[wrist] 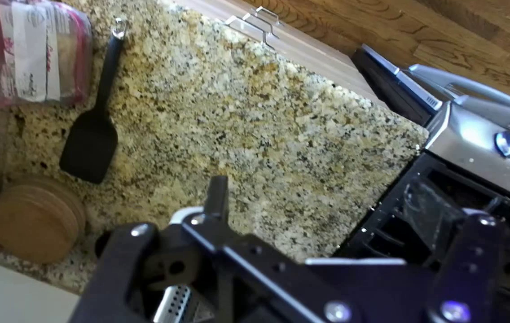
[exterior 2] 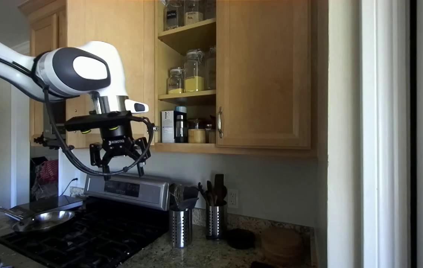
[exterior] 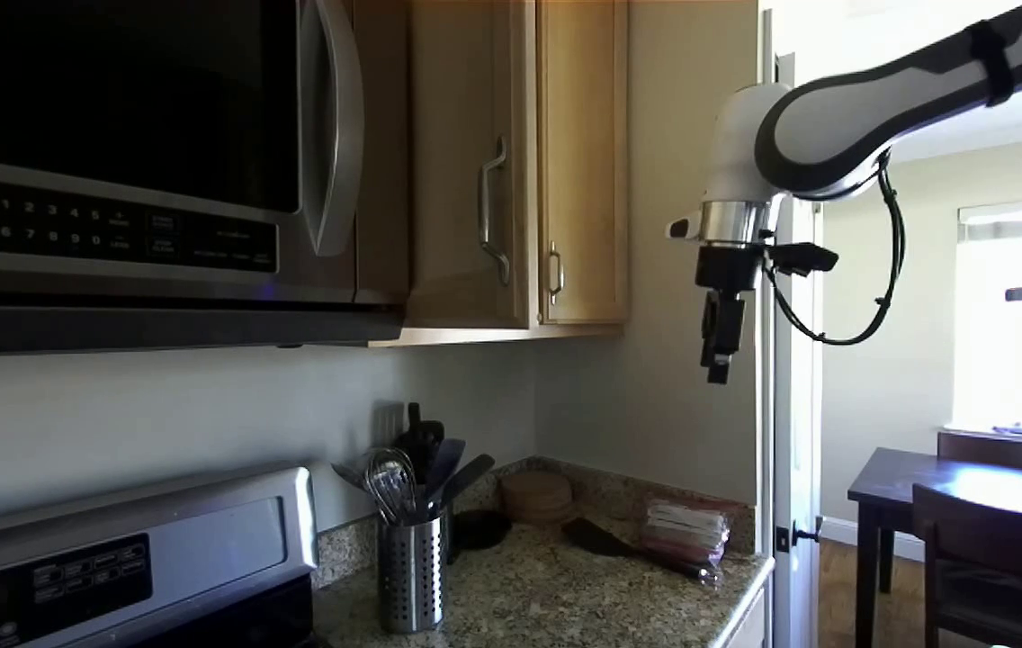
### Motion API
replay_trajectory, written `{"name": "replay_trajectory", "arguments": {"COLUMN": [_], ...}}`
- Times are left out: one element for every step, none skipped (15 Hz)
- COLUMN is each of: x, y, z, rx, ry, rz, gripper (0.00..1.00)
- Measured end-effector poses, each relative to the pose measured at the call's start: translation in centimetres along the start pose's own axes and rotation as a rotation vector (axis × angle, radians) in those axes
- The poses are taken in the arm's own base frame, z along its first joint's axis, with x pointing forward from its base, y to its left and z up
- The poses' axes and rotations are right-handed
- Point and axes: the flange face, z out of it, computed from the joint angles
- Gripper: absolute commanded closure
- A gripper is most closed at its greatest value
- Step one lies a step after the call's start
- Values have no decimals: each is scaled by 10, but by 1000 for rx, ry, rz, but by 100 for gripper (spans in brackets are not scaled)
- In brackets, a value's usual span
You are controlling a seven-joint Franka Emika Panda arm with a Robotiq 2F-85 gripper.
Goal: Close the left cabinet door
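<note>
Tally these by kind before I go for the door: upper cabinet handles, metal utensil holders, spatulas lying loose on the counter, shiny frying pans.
Upper cabinet handles: 2
Metal utensil holders: 2
Loose spatula: 1
Shiny frying pan: 1
Total: 6

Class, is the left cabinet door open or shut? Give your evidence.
Open. In an exterior view, the left cabinet door stands swung out, exposing the shelves and glass jars inside.
</note>
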Motion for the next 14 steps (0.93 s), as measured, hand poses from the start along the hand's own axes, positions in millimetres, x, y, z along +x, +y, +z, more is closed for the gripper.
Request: {"name": "replay_trajectory", "arguments": {"x": [3, 7, 9, 11, 11, 11, 11, 11, 12, 12, 12, 14, 18, 23], "y": [-10, -21, -30, -35, -35, -34, -33, -32, -32, -32, -32, -35, -40, -47], "z": [-10, -20, -30, -34, -34, -33, -31, -29, -29, -29, -29, -28, -29, -32], "rx": [3, 8, 15, 13, 13, 14, 16, 18, 19, 19, 24, 42, 69, 102], "ry": [24, 47, 70, 81, 79, 77, 73, 70, 69, 69, 71, 83, 103, 131], "rz": [-18, -37, -52, -61, -61, -60, -57, -56, -56, -56, -55, -51, -46, -45], "gripper": [0, 0, 0, 0, 0, 0, 0, 0, 0, 0, 0, 0, 0, 0]}}
